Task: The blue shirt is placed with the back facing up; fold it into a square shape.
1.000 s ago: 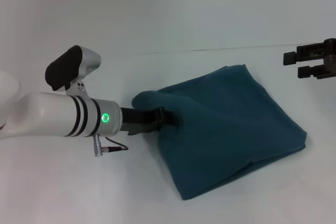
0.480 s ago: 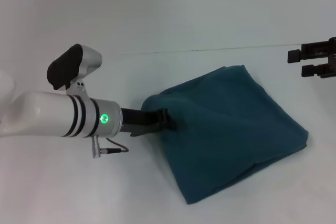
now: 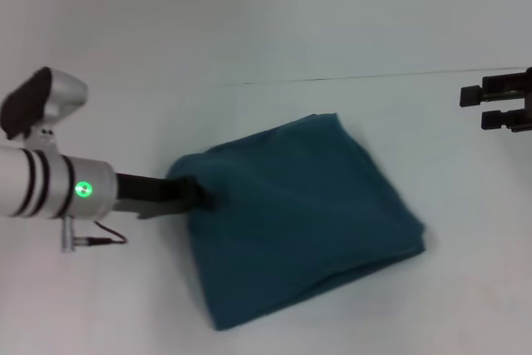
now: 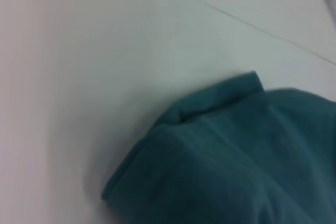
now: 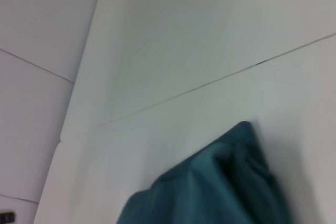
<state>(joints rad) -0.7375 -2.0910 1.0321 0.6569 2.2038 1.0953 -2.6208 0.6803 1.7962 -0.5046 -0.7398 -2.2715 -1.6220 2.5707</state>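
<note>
The left gripper [image 3: 198, 194] is closed on the left edge of the folded blue shirt [image 3: 299, 214]; the right gripper [image 3: 492, 108] hangs open, well apart.

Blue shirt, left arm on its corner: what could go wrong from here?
1. The left gripper holds only the left corner of the folded blue shirt; pulling could drag the bundle sideways and skew the square.
2. The layers look loose and bunched there, so the fold may open.
3. The right gripper hangs well off the cloth, pinning nothing.
</note>
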